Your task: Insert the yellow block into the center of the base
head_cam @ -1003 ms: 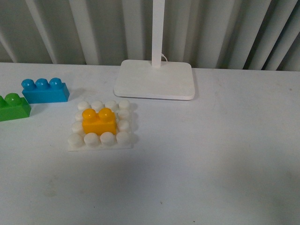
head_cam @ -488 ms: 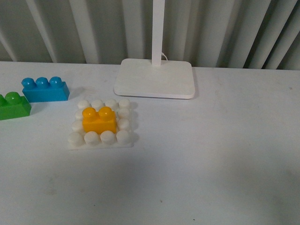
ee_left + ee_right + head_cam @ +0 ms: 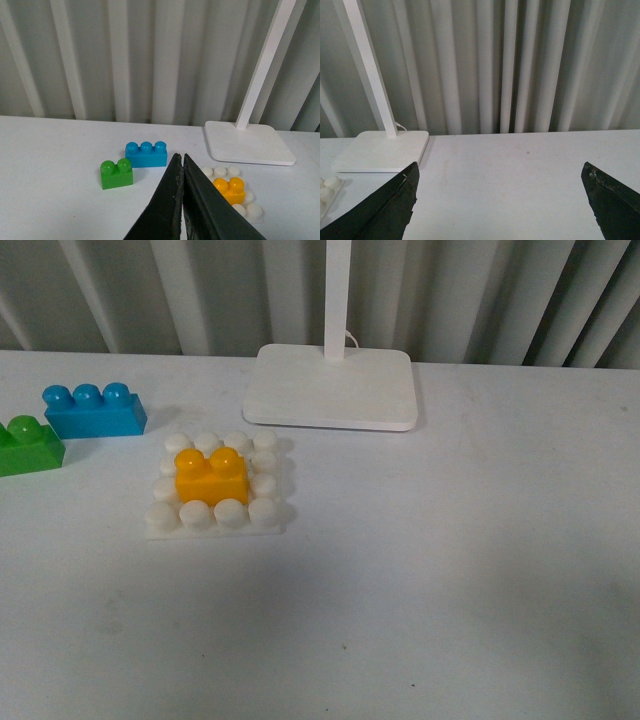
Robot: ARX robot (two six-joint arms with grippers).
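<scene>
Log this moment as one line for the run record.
yellow block: seated at center of base | left hand: shut, empty | right hand: open, empty | both hands clear of base

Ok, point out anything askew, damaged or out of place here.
Nothing stands out. The yellow block sits square on the middle studs of the base, level with the stud rows. The green brick and blue brick stand upright to the left, apart from the base. No visible damage.

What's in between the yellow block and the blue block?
Only white studs of the base and then bare table separate the yellow block from the blue block, seen in the front view.
</scene>
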